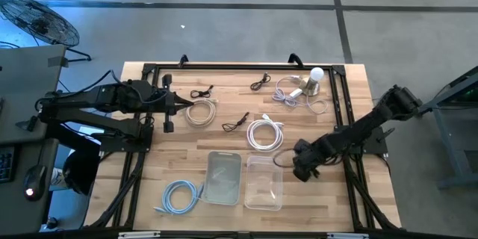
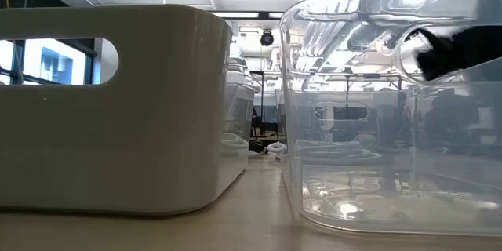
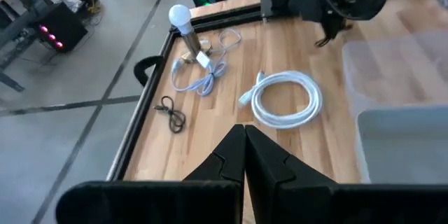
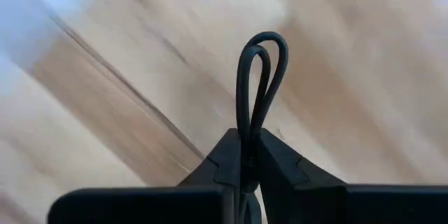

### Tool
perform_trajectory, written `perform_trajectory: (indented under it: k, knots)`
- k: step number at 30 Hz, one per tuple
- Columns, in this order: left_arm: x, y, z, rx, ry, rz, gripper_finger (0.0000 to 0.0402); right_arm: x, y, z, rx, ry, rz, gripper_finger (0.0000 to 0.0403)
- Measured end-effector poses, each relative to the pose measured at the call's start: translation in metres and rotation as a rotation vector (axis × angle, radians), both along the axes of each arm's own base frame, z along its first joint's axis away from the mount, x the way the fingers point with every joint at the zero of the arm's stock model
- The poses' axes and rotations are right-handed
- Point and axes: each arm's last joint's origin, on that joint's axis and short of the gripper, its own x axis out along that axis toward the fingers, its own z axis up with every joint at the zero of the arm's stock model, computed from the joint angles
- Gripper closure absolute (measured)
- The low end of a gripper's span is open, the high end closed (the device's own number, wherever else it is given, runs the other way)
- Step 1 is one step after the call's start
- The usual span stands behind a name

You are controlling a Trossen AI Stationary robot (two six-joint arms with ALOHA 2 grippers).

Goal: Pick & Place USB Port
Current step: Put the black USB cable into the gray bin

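My right gripper (image 1: 305, 161) is by the right edge of the clear bin (image 1: 265, 181) and is shut on a thin black cable (image 4: 260, 77). The low view shows it as a dark shape (image 2: 455, 51) behind the clear bin's wall (image 2: 392, 110). In the left wrist view the cable (image 3: 325, 38) dangles under that gripper. My left gripper (image 1: 179, 104) (image 3: 243, 143) is shut and is moving at the table's left, next to a white coiled cable (image 1: 200, 112). My right gripper pinches the black cable between its two fingers just below a doubled loop (image 4: 246, 131). The fingers lie along the cable. The loop (image 4: 262, 49) sticks out past the fingertips, clear of the wooden table top.
A frosted bin (image 1: 222, 177) stands left of the clear one. On the table lie a white coil (image 1: 265, 133), a pale blue coil (image 1: 181, 196), small black cables (image 1: 237, 122) (image 1: 200, 92) (image 1: 260, 82), and a bulb with its cord (image 1: 306, 86). A black frame (image 1: 343, 97) rims the table.
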Motion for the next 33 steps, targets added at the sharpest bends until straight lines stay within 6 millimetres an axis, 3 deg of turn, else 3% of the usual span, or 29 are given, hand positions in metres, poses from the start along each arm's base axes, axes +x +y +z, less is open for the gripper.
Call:
perform_trajectory:
  k: [4, 14, 18, 21, 24, 33]
  knots:
    - [0.011, -0.002, 0.005, -0.022, -0.068, -0.058, 0.0400, 0.014, -0.006, 0.038, -0.033, -0.156, 0.007, 0.0382]
    - [0.047, -0.007, 0.011, -0.043, -0.201, -0.237, 0.0401, 0.045, -0.026, 0.191, -0.252, -0.704, 0.183, 0.0382]
    - [0.055, -0.007, 0.011, -0.049, -0.228, -0.205, 0.0401, 0.045, -0.026, 0.233, -0.323, -0.848, 0.272, 0.0382]
    - [0.059, -0.006, 0.007, -0.051, -0.200, -0.199, 0.0396, 0.043, -0.027, 0.247, -0.347, -0.891, 0.301, 0.0382]
    - [0.061, -0.007, 0.006, -0.083, -0.201, -0.214, 0.0373, 0.044, -0.026, 0.248, -0.350, -0.902, 0.332, 0.0382]
    - [0.071, -0.007, 0.005, -0.189, -0.238, -0.171, 0.0239, 0.063, -0.024, 0.234, -0.336, -0.875, 0.464, 0.0383]
